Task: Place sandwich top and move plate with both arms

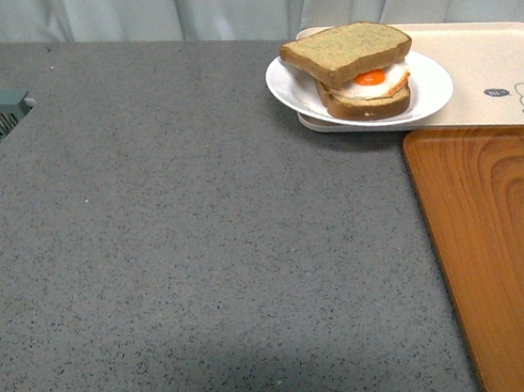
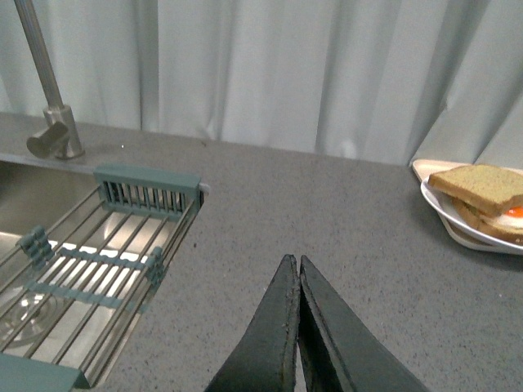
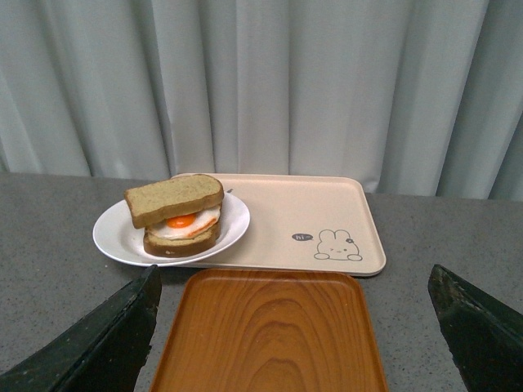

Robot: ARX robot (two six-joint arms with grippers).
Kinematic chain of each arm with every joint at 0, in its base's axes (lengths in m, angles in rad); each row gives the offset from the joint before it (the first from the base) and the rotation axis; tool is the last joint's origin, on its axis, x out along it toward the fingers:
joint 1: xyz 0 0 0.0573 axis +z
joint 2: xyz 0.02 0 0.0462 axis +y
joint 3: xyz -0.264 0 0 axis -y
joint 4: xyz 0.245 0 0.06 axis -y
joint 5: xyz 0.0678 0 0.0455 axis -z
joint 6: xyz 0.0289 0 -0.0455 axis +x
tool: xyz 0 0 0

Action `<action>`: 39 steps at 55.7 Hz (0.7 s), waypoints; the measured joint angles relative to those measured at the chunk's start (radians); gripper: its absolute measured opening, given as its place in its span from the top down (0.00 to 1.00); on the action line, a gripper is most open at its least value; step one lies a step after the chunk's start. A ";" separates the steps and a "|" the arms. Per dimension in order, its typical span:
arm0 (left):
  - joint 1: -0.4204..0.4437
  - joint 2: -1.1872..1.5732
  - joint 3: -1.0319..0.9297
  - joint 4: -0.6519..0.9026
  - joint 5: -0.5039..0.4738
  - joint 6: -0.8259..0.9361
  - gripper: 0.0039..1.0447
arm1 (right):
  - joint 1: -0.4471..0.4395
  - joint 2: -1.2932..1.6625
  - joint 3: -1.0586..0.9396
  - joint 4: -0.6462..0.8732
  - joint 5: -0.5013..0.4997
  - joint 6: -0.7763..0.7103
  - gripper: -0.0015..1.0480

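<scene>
Sandwich top (image 1: 348, 51) lies well apart from both hands, on the fried egg (image 1: 372, 79) and lower slice (image 1: 367, 104) in the plate (image 1: 432, 91).

From the left wrist view, the left hand (image 2: 297, 269) is clenched, its two black fingers (image 2: 274, 343) pressed together along their length with nothing between them. It hangs over bare grey bench (image 2: 327, 212). To one side of it is a sink (image 2: 33, 204) with a teal drying rack (image 2: 122, 245) across it and a metal tap (image 2: 49, 106) behind; to the other side, the plate edge and sandwich show at the frame's border.

From the right wrist view, the right hand (image 3: 294, 327) is spread wide and grasps nothing, its dark fingers (image 3: 98, 343) at either lower corner. Between them lies the orange-brown wooden tray (image 3: 270, 335). Just beyond that sits the cream rabbit-print tray (image 3: 327, 212), and the plate rests partly on that tray's corner, overhanging onto the bench. The top slice sits slightly askew, so the yolk and white peek out at one side. Pale curtains (image 1: 221, 2) hang behind the bench. Neither arm shows in the front view.
</scene>
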 joint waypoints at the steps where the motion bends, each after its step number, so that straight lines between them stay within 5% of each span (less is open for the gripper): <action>1: 0.000 -0.004 0.000 0.000 0.000 0.000 0.96 | 0.000 0.000 0.000 0.000 0.000 0.000 0.09; 23: 0.000 -0.017 0.000 -0.006 -0.001 0.003 0.96 | 0.000 0.000 0.000 0.000 0.000 0.000 0.09; 39: 0.000 -0.017 0.000 -0.006 0.000 0.004 0.42 | 0.000 0.000 0.000 0.000 0.000 0.000 0.09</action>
